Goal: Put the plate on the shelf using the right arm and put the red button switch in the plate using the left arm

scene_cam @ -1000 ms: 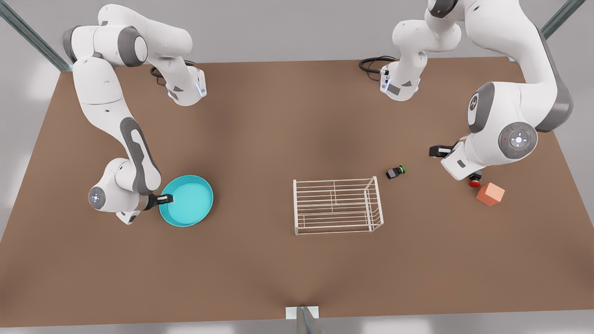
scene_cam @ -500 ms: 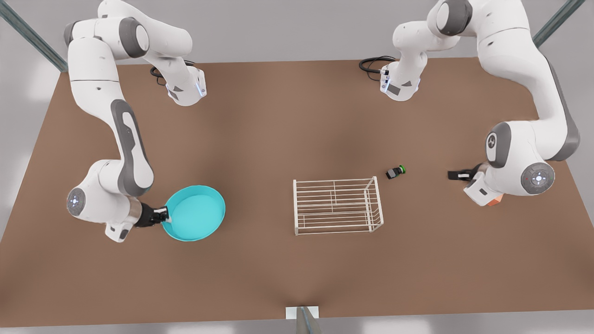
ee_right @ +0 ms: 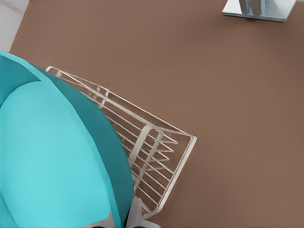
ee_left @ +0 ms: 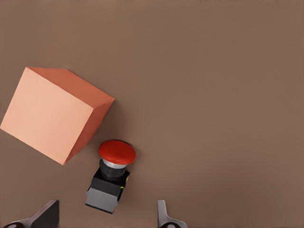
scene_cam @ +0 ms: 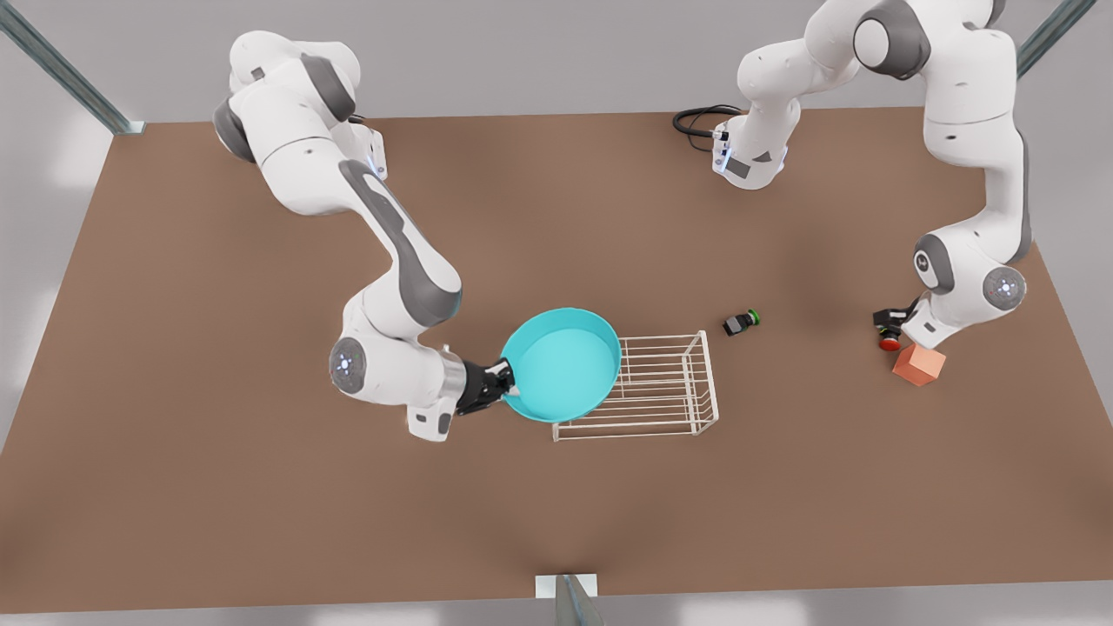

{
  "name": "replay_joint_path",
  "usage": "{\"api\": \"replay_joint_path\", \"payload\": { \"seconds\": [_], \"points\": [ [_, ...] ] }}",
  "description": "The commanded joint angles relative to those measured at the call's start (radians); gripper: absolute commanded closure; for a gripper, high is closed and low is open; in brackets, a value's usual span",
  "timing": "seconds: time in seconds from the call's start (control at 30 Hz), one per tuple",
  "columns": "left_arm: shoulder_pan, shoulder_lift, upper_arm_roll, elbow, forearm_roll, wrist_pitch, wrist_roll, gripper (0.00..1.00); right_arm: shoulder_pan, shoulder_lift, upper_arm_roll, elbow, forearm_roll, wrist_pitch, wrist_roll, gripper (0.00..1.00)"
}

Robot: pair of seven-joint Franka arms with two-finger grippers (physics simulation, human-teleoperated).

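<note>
Over shelf (scene_cam: 648,387) end, mid-desk: my right gripper (scene_cam: 507,389) pinches glossy plate (scene_cam: 561,363) rim. Near desk's side edge, my left gripper (ee_left: 104,219), spread, hovers above red button switch (ee_left: 112,175); wrist view shows matte cube (ee_left: 53,112) close beside it.

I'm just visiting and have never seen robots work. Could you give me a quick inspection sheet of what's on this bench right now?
Surface: brown table, flat.
Job's things: turquoise plate held over one end of the white wire shelf; red button switch lying on the table beside the orange cube.
Clutter: green-capped switch near the shelf.
Hands: right hand grips the plate's rim; left hand open around the red button switch.
Cables: black cable at one arm's base.
Surroundings: grey metal frame struts.
</note>
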Motion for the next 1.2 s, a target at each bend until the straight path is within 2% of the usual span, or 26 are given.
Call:
{"api": "replay_joint_path", "payload": {
  "seconds": [0.0, 0.07, 0.2, 0.43, 0.53, 0.63, 0.67, 0.7, 0.73, 0.8, 0.93, 0.97, 1.03, 1.07, 1.13, 1.17],
  "points": [
    [0.002, 0.0, 0.001, -0.027, -0.011, 0.278, 0.421, 0.0, 0.024, 0.017, 0.0, 0.013, 0.003, 0.078, 0.463, 0.79],
    [0.016, 0.0, 0.002, -0.053, -0.014, 0.277, 0.473, 0.0, 0.053, 0.034, -0.001, 0.016, 0.0, 0.113, 0.463, 0.79],
    [0.034, 0.023, 0.001, -0.078, -0.162, 0.275, 0.473, 0.0, 0.098, 0.073, -0.007, 0.03, -0.009, 0.162, 0.462, 0.79],
    [0.051, 0.06, 0.001, -0.078, -0.163, 0.263, 0.479, 0.0, 0.176, 0.128, -0.016, 0.061, -0.044, 0.196, 0.46, 0.79],
    [0.051, 0.063, 0.001, -0.078, -0.162, 0.229, 0.637, 0.0, 0.185, 0.148, -0.016, 0.062, -0.044, 0.231, 0.458, 0.79],
    [0.056, 0.067, 0.001, -0.076, -0.165, 0.229, 0.631, 0.0, 0.193, 0.159, -0.016, 0.062, -0.046, 0.245, 0.457, 0.79],
    [0.057, 0.067, 0.001, -0.076, -0.168, 0.231, 0.631, 0.03, 0.193, 0.157, -0.015, 0.064, -0.046, 0.245, 0.46, 0.79],
    [0.057, 0.067, 0.001, -0.076, -0.168, 0.231, 0.603, 0.11, 0.194, 0.157, -0.015, 0.064, -0.046, 0.245, 0.462, 0.45],
    [0.057, 0.067, 0.001, -0.073, -0.168, 0.231, 0.602, 0.18, 0.194, 0.154, -0.016, 0.064, -0.044, 0.245, 0.46, 0.0],
    [0.056, 0.067, 0.001, -0.073, -0.168, 0.232, 0.583, 0.25, 0.194, 0.149, -0.013, 0.064, -0.044, 0.245, 0.458, 0.0],
    [0.056, 0.083, 0.001, -0.073, -0.168, 0.237, 0.583, 0.25, 0.21, 0.079, -0.015, 0.075, -0.043, 0.188, 0.458, 0.0],
    [0.056, 0.089, 0.002, -0.072, -0.168, 0.237, 0.583, 0.25, 0.216, 0.033, -0.023, 0.073, -0.046, 0.133, 0.462, 0.0],
    [0.057, 0.087, 0.002, -0.072, -0.168, 0.237, 0.582, 0.26, 0.19, -0.099, -0.033, 0.053, -0.256, -0.075, 0.54, 0.0],
    [0.057, 0.086, 0.002, -0.07, -0.168, 0.237, 0.582, 0.37, 0.126, -0.124, -0.033, 0.05, -0.319, -0.224, 0.529, 0.0],
    [0.059, 0.083, 0.002, -0.068, -0.168, 0.235, 0.582, 0.4, -0.034, -0.144, -0.033, 0.052, -0.377, -0.391, 0.351, 0.0],
    [0.059, 0.081, 0.002, -0.068, -0.168, 0.235, 0.582, 0.41, -0.082, -0.157, -0.033, 0.053, -0.527, -0.431, 0.272, 0.0]
  ]
}}
